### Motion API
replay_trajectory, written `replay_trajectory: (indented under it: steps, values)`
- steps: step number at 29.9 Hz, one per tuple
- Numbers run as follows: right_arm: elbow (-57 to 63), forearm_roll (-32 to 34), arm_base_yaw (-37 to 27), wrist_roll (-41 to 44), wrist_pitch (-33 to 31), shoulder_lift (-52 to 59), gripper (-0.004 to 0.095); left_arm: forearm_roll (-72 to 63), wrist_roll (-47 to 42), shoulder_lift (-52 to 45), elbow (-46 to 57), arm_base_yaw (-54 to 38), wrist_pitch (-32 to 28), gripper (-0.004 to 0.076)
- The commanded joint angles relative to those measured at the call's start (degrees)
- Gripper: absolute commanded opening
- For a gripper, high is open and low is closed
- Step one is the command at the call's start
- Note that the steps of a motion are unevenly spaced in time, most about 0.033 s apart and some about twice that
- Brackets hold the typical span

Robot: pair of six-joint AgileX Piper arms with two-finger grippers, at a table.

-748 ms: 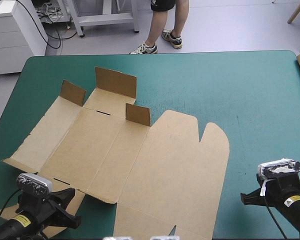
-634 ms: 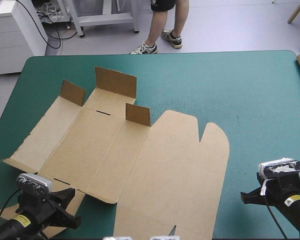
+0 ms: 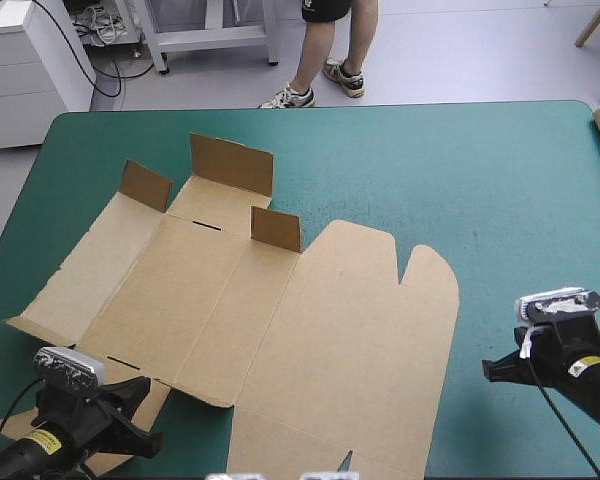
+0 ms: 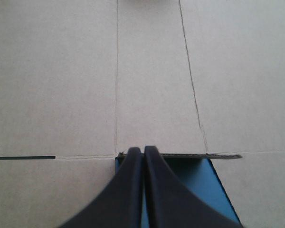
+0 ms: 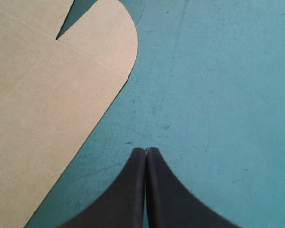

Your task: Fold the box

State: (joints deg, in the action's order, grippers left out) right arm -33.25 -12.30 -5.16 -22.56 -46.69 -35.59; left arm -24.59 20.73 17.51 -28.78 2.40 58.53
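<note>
At the counter's near edge: box folding barely begun

Nearest the robot, the left hand (image 4: 143,148), two broad black fin-shaped fingers, is pressed together to a point and grips nothing. Its tip sits at a notch in the near edge of the box (image 3: 280,320), a cut sheet of brown board. The right hand (image 5: 146,149), of like build, is likewise pinched together and empty over the bare teal-green counter (image 3: 500,200), beside the sheet's rounded lid flap (image 5: 109,33) but apart from it. The sheet lies left of centre, mostly flat. At its far end three small brown flaps (image 3: 231,163) stand raised. Assessment: early stage; side walls, tucking and tray forming are all outstanding.
</note>
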Motion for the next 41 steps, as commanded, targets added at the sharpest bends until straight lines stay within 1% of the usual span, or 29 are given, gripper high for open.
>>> replay_trajectory:
  steps: [1,4,9,14,21,26,32,41]
  values:
    - [-5.5,-0.3,0.1,-0.7,3.5,-4.8,-0.0021,-2.0,-0.4,0.6,-1.4,-0.1,-3.0,-0.0008]
    - [-9.2,-0.3,0.1,-0.7,3.0,-9.3,-0.002,-2.0,-0.4,0.6,-1.4,-0.1,-3.0,-0.0008]
    - [-17.3,-0.5,0.1,-0.7,-0.9,-19.4,-0.002,-1.9,-0.5,0.6,-1.4,-0.1,-3.0,-0.0008]
    - [-26.1,-1.6,0.1,-0.7,-3.3,-28.2,-0.002,-1.9,-0.6,0.6,-1.4,-0.1,-3.0,-0.0008]
    - [-36.5,-6.1,0.7,-4.5,-5.2,-35.7,-0.0019,-1.9,-0.6,0.6,-1.4,-0.1,-3.0,-0.0008]
    - [-43.0,-5.9,5.9,-4.8,-7.6,-41.2,-0.0019,-1.9,-0.6,0.6,-1.4,-0.1,-3.0,-0.0008]
    - [-49.4,-5.8,13.1,-3.4,-7.6,-47.5,-0.0019,-1.9,-0.6,0.6,-1.4,-0.1,-3.0,-0.0008]
    - [-63.8,-5.0,22.7,-3.5,-9.5,-57.8,-0.0019,-1.9,-0.6,0.6,-1.4,-0.1,-3.0,-0.0008]
